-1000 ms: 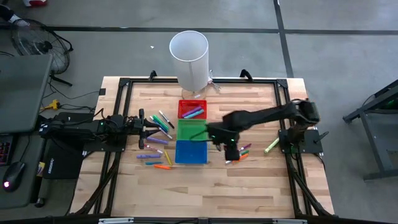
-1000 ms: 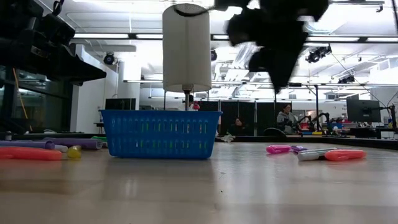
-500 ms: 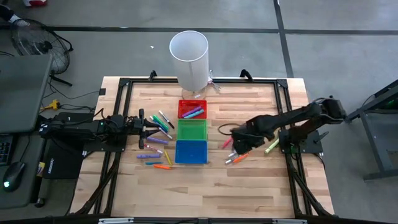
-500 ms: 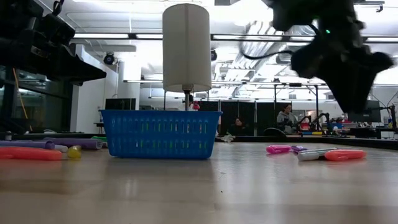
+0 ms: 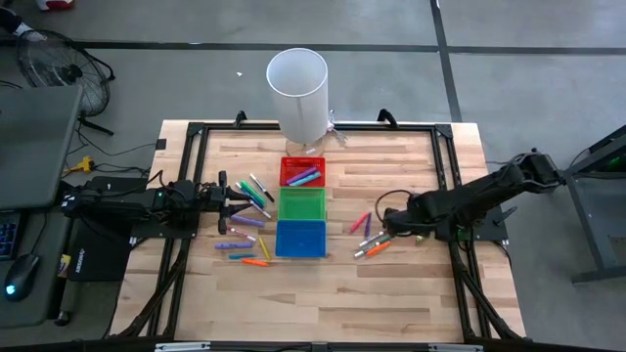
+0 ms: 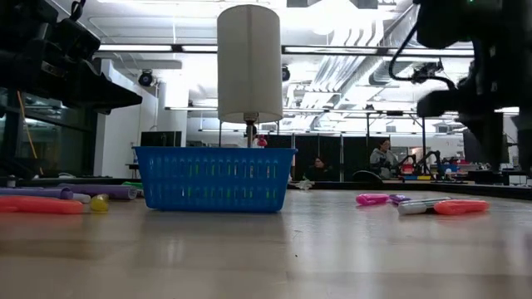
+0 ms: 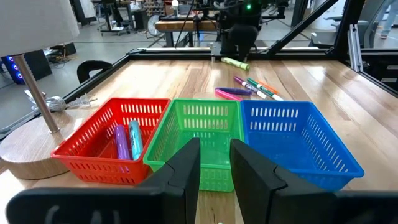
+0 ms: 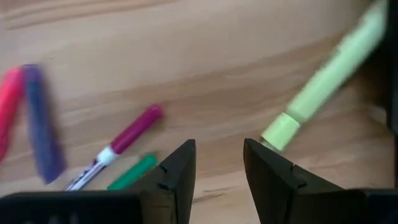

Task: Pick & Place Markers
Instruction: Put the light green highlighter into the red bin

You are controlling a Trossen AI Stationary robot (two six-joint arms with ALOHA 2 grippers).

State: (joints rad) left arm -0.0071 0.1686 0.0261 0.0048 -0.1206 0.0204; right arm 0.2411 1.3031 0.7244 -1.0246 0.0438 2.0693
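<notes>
Markers lie in two groups on the table: several left of the bins (image 5: 248, 200) and several right of them (image 5: 373, 238). Two more, purple and blue, lie in the red bin (image 7: 124, 140). My right gripper (image 5: 394, 228) hovers open and empty over the right group. In its wrist view its fingers (image 8: 217, 165) stand above a green marker (image 8: 132, 172) and a pink-and-white one (image 8: 124, 138), with a yellow-green marker (image 8: 329, 68) beside them. My left gripper (image 5: 233, 204) waits by the left group, facing the bins, its fingers (image 7: 214, 163) slightly open.
Red (image 5: 302, 172), green (image 5: 301, 203) and blue (image 5: 300, 238) bins stand in a row at the table's middle. A lamp with a white shade (image 5: 296, 83) stands at the far edge behind them. Bare wood lies along the near edge (image 5: 323, 303).
My right arm has drawn back from just right of the green and blue bins toward the table's right edge, and its gripper now hangs over the right marker group. The markers and bins have stayed in place.
</notes>
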